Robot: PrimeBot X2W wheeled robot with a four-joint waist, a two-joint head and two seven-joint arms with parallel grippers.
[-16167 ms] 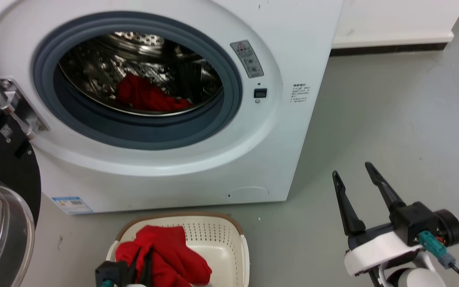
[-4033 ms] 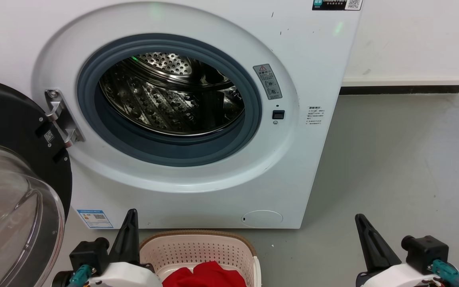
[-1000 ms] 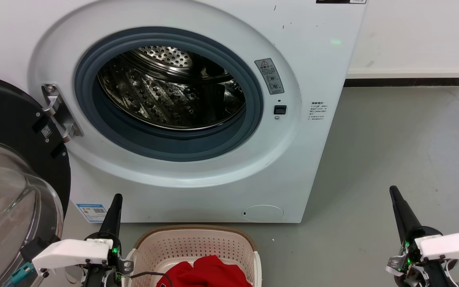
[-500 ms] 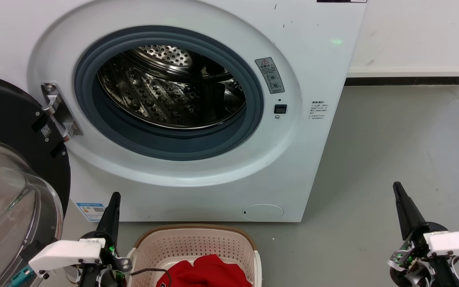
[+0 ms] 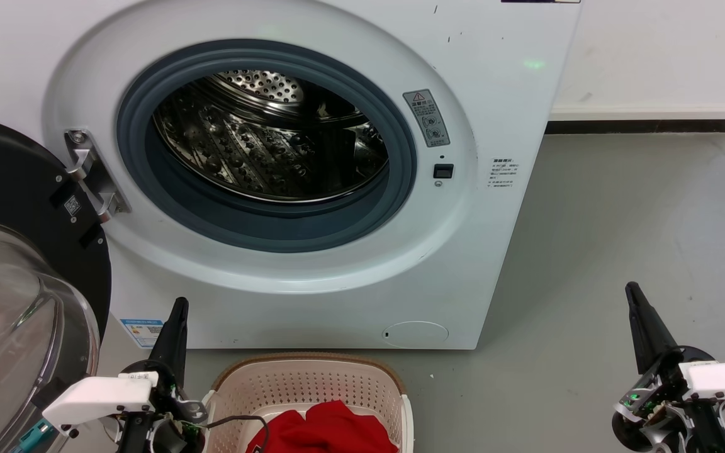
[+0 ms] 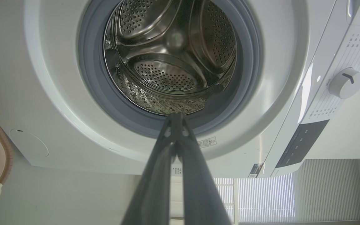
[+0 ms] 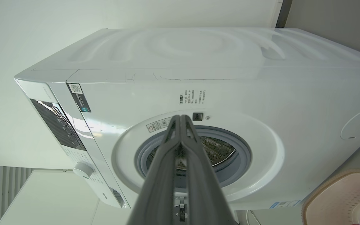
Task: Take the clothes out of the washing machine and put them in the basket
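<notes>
Clothes are gone from the washing machine, now piled in the basket at bottom centre | left gripper and right gripper are seen pinched together, empty, at the lower corners | unloading is judged done; only a drum recheck is called for.

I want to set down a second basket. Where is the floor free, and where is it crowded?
Free: the grey floor right of the washing machine, bordered by the wall skirting behind and the right gripper in front. Crowded: before the machine, where the basket with the clothes, the left gripper and the open door stand close.
</notes>
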